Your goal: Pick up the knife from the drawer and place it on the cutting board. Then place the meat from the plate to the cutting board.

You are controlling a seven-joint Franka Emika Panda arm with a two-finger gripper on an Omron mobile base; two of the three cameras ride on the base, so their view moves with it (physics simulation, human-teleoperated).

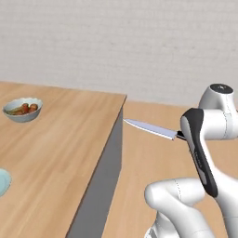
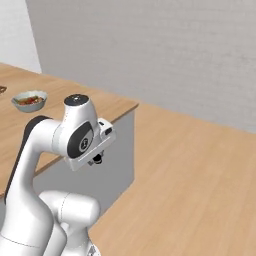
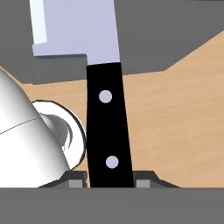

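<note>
A: Knife [image 1: 151,128] axis?
B: Near level in the air beside the counter [image 1: 56,139], tip toward ten o'clock.
A: Claw [image 3: 110,181]?
B: Clenched on the black handle; blade extends at twelve o'clock from it.

We see a kitchen: a wooden counter [image 1: 56,139] beneath a pale brick wall [image 1: 116,42], a fruit bowl [image 1: 22,109] on the counter.

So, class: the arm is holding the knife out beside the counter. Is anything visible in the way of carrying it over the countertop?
Nothing visible blocks it. The gripper is shut on the knife, blade in open air just past the counter corner. The fruit bowl and plate sit far left. The cutting board can't be located.
</note>
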